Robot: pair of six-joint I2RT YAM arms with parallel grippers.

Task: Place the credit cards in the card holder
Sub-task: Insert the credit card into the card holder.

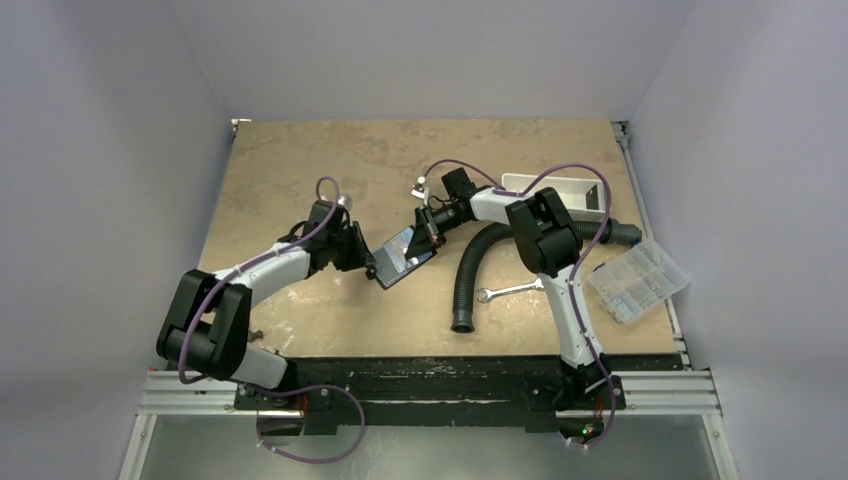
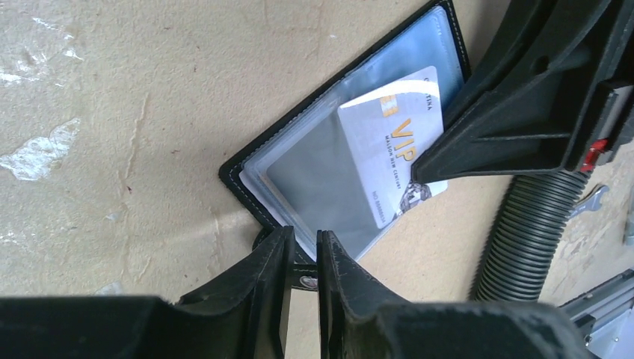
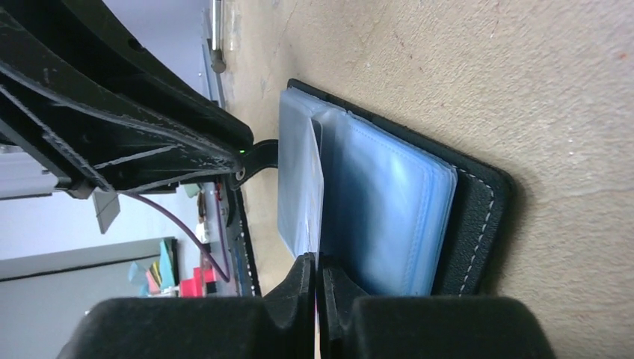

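The black card holder (image 1: 400, 258) lies open on the table between my two grippers, its clear sleeves facing up (image 2: 314, 172). My left gripper (image 1: 372, 265) is closing on the holder's near edge and its strap with the stud (image 2: 305, 241). A white card printed "VIP" (image 2: 389, 138) sits partly inside a sleeve, one corner sticking out. My right gripper (image 1: 425, 238) is shut on that card's edge (image 3: 317, 263). In the right wrist view the card (image 3: 303, 194) shows nearly edge-on beside the holder's black cover (image 3: 482, 202). No other card shows.
A black corrugated hose (image 1: 470, 275) curves just right of the holder and also shows in the left wrist view (image 2: 523, 232). A silver wrench (image 1: 510, 291) lies beside it. A white tray (image 1: 565, 190) stands at the back right. A clear compartment box (image 1: 640, 280) sits at the right edge.
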